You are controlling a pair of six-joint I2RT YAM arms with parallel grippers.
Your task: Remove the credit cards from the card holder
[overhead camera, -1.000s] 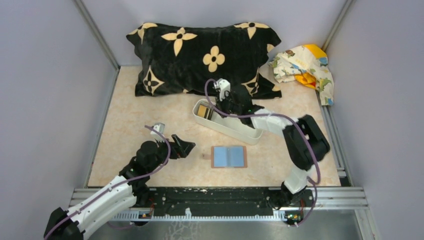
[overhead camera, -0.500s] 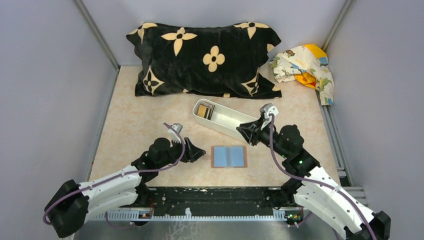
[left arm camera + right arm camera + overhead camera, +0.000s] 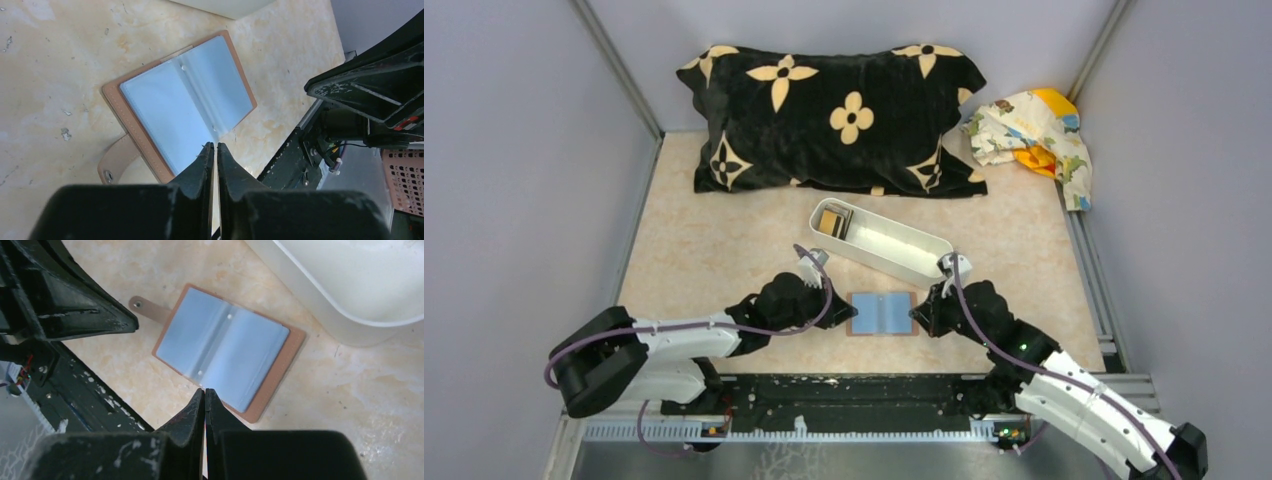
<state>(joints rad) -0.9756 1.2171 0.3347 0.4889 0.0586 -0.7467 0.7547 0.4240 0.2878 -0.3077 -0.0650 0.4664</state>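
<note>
The card holder point(image 3: 882, 313) lies open and flat on the table, brown rim up, light blue slots showing no cards. It is in the middle of the left wrist view point(image 3: 185, 100) and the right wrist view point(image 3: 225, 347). My left gripper point(image 3: 845, 315) sits at its left edge, jaws shut with only a thin slit and nothing between them point(image 3: 215, 145). My right gripper point(image 3: 916, 318) is at its right edge, shut and empty point(image 3: 205, 390). The credit cards point(image 3: 831, 222), tan-yellow and dark, lie in the left end of the white tray point(image 3: 886, 262).
The long white tray point(image 3: 320, 305) lies diagonally just behind the card holder. A black pillow with tan flowers point(image 3: 834, 115) fills the back of the table. A patterned cloth point(image 3: 1034, 130) is bunched at the back right. The black base rail point(image 3: 854, 390) runs along the near edge.
The right arm left the tray's left end and swung down to the card holder's right edge. The left arm slid right to its left edge, its jaws closing from wide open.
</note>
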